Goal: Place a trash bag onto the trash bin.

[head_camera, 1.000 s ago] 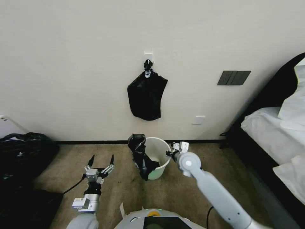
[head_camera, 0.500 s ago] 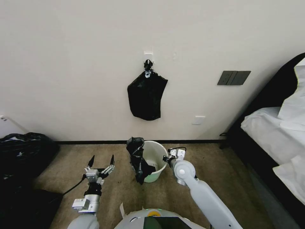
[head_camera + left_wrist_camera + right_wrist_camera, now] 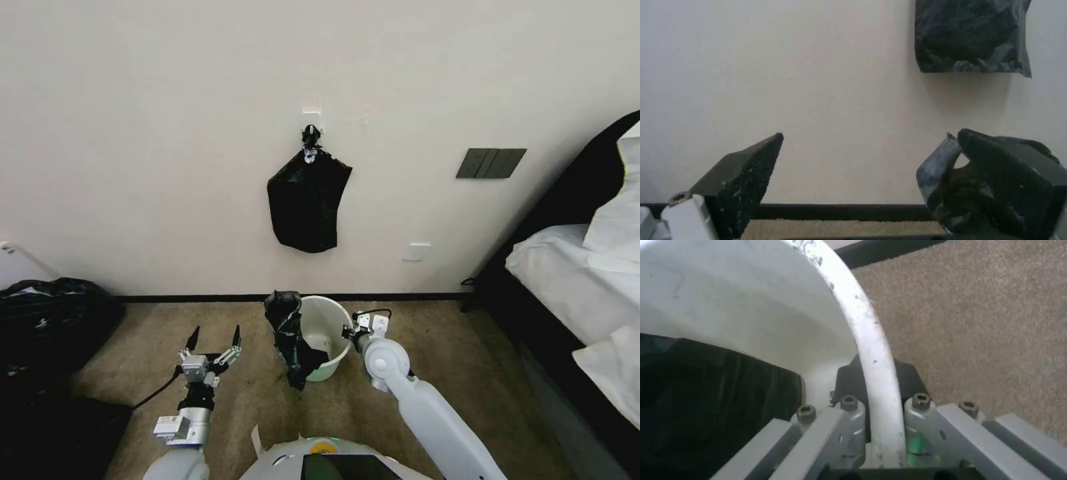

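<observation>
Head view: bin (image 3: 331, 321) on the carpet (image 3: 253, 393) near the wall (image 3: 167, 133), in the middle of the scene, tipped a little toward the robot. Bag (image 3: 291, 337) draped over the bin's left rim, part bunched up above the rim, part hanging down the outside to the carpet, part lying inside. Right gripper (image 3: 348, 333) at the bin's right rim, arm reaching in from the near right. Left gripper (image 3: 213, 337) to the left of the bin, apart from it, raised over the carpet, jaws spread wide and holding nothing. Bundle (image 3: 308, 203) hanging from a hook (image 3: 310, 133) on the wall above the bin. Sacks (image 3: 50, 320) at the far left on the floor. Bed (image 3: 580, 273) at the right.

Left wrist view: left gripper (image 3: 871, 186) with both fingers (image 3: 746, 180) well apart, nothing between them but wall and a strip of carpet. Bag (image 3: 942, 180) partly hidden behind one finger. Bundle (image 3: 971, 35) on the wall beyond.

Right wrist view: right gripper (image 3: 878, 406) clenched on the bin (image 3: 751, 306), rim running between the fingers (image 3: 849, 383), one inside the wall and one outside. Bag (image 3: 706, 400) lying dark inside the bin beside the inner finger. Carpet (image 3: 978, 323) outside the rim.
</observation>
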`<state>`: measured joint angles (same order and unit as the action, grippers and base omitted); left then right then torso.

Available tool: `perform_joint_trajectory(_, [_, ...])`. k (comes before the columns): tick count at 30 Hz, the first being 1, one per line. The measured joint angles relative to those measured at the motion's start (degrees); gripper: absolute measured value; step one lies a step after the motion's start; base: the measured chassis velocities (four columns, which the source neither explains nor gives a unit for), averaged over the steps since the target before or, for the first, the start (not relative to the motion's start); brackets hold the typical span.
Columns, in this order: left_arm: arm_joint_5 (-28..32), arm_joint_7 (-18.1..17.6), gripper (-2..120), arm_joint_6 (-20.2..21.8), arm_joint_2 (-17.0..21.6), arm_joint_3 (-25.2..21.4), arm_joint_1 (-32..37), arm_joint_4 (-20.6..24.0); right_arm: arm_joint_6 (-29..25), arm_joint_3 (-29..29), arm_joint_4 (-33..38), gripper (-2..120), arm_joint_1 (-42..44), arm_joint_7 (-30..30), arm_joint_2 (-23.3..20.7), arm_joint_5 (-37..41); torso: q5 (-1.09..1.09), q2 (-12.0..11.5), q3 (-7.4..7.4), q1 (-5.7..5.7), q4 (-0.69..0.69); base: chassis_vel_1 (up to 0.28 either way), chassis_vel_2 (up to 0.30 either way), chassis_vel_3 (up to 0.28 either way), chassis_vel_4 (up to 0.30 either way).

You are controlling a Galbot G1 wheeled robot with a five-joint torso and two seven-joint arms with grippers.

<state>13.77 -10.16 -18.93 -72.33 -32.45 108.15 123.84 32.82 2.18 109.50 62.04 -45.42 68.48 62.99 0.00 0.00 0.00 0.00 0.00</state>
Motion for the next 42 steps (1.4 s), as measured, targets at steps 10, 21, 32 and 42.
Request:
perform_joint_trajectory(10, [0.1,-0.1,100,0.1,0.0,0.8,-0.7,-0.3,0.4,1.3,2.5,17,0.6,0.3,-1.7,0.5,-0.02,0.0,0.00,0.00,-0.01,0.000,0.000,0.000,0.000])
perform_joint_trajectory(21, [0.3,-0.2,100,0.5,0.2,1.2,-0.9,-0.2,2.1,3.9,8.3,54,1.6,2.1,-6.0,2.8,0.02,0.0,0.00,0.00,0.00,0.000,0.000,0.000,0.000])
perform_joint_trajectory(32, [0.3,-0.6,100,1.1,-0.3,1.9,-0.1,-0.1,6.8,5.3,21.2,99,1.9,20.3,-15.8,-0.9,0.01,0.0,0.00,0.00,-0.01,0.000,0.000,0.000,0.000])
perform_joint_trajectory(42, [-1.1,-0.9,100,2.0,-1.7,3.7,0.2,-0.5,7.9,-7.5,20.4,100,-8.2,28.9,-17.5,-1.3,0.00,0.0,0.00,0.00,0.01,0.000,0.000,0.000,0.000])
